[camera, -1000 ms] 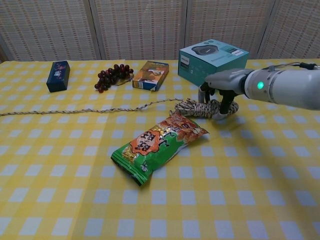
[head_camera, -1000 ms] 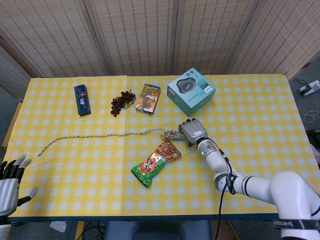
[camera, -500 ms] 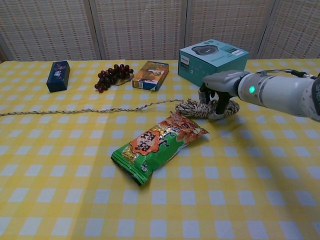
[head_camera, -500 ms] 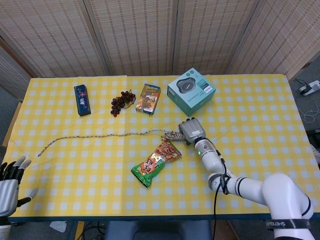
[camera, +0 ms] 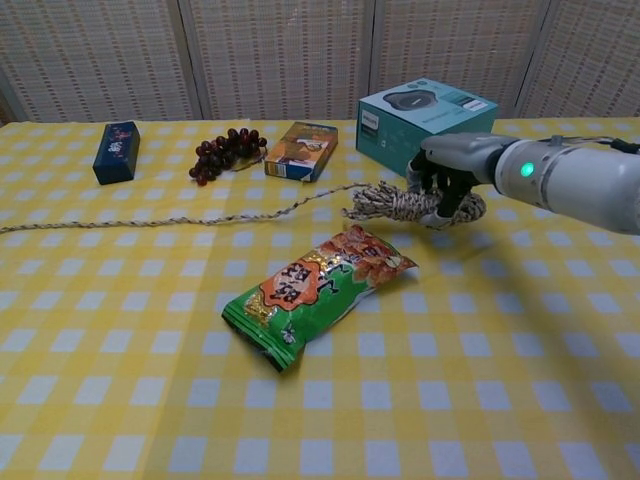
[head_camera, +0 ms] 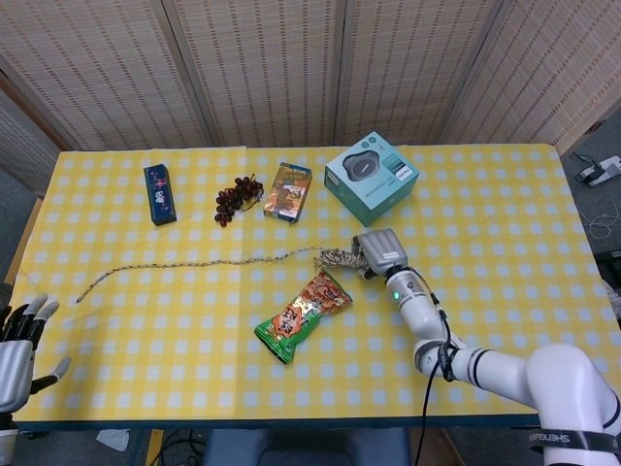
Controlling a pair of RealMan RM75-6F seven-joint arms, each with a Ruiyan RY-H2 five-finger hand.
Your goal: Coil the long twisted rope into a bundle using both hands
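The rope [head_camera: 209, 262] is only partly coiled. A small bundle [camera: 400, 205] of loops sits at about 3 o'clock from table centre, just in front of the teal box [head_camera: 371, 177], and the rest runs off toward 9 o'clock in a long, nearly straight tail that ends near the left edge of the table [head_camera: 505, 233].

The right hand [camera: 447, 182] is wrapped around the bundle, fingers curled over the loops, and in the chest view the bundle looks lifted a bit off the cloth (hard to be sure from the head view). The left hand [head_camera: 17, 345] hangs at the near-left corner, about 8 o'clock, fingers spread and holding nothing, close to the tail's end but not touching it.

So the step in hand looks like the later wraps: one hand has the core, and most of the rope is already gathered. The next move probably calls for the left hand to pick up the tail and feed it toward the right, which has to keep its clench so the loops don't spring apart.

The snack bag [head_camera: 303, 316] lies just at 7 o'clock of the bundle and could get snagged or dragged. The grapes [head_camera: 236, 199], orange box [head_camera: 287, 191] and blue box [head_camera: 159, 193] sit along the far side, clear of the rope.
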